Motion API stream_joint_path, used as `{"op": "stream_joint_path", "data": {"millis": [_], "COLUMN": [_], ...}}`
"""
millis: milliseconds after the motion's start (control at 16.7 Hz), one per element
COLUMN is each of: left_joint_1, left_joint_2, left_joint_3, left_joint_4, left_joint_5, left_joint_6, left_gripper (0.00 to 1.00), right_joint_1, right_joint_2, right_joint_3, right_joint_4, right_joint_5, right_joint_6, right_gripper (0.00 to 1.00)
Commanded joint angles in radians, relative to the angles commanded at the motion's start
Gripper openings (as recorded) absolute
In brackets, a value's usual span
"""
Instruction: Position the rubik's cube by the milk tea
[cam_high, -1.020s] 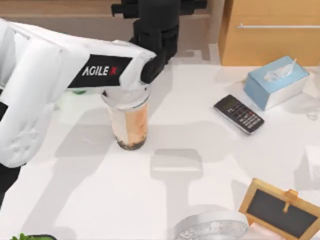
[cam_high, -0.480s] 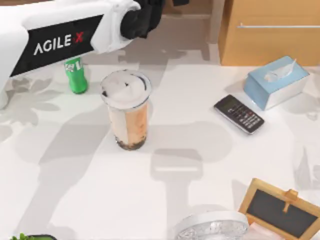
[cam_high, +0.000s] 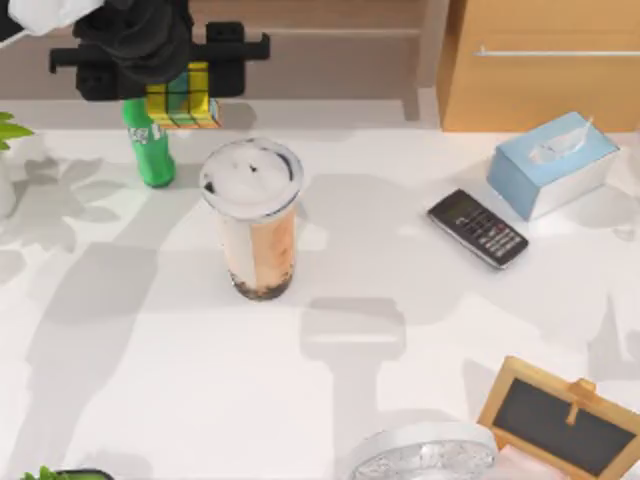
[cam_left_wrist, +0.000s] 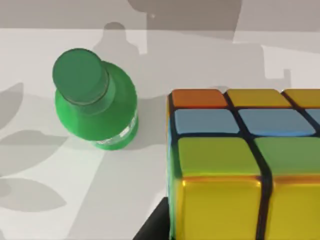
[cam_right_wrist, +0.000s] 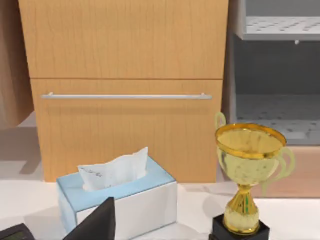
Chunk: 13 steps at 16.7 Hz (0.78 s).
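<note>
Our left gripper (cam_high: 180, 95) hangs above the back left part of the worktop (cam_high: 400, 300), its fingers closed on the rubik's cube (cam_high: 182, 98), which it carries clear of the surface. In the left wrist view the cube (cam_left_wrist: 240, 165) fills the near corner, with orange, blue, green and yellow squares showing. A green soda bottle (cam_high: 150, 150) stands upright on the worktop just beside and beneath the held cube.

The milk tea (cam_high: 255, 215) stands upright, a little nearer the worktop's centre, forward and to the right of the cube. We judge that the coming move turns on this: the cube has to travel toward the front right and down, to land on bare worktop beside the cup without knocking its tall side or the bottle.

Our right arm is parked off the right edge, near a tissue box (cam_right_wrist: 117, 197) and a gold trophy (cam_right_wrist: 247, 185). We cannot tell its fingers' state.
</note>
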Motion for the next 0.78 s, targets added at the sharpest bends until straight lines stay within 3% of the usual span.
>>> {"op": "stream_joint_path", "data": {"millis": [300, 780], "left_joint_1": [0.181, 0.190], "left_joint_2": [0.091, 0.127], "left_joint_3": [-0.051, -0.079], "left_joint_4": [-0.278, -0.317], "left_joint_5": [0.112, 0.138], "left_joint_6": [0.134, 0.167], "left_gripper": [0.00, 0.00], "right_joint_1": [0.000, 0.000], "right_joint_2": [0.000, 0.000], "right_joint_3": [0.000, 0.000], "right_joint_4": [0.000, 0.000], "right_joint_5": [0.000, 0.000], "right_joint_6": [0.000, 0.000], "right_gripper": [1.00, 1.00]}}
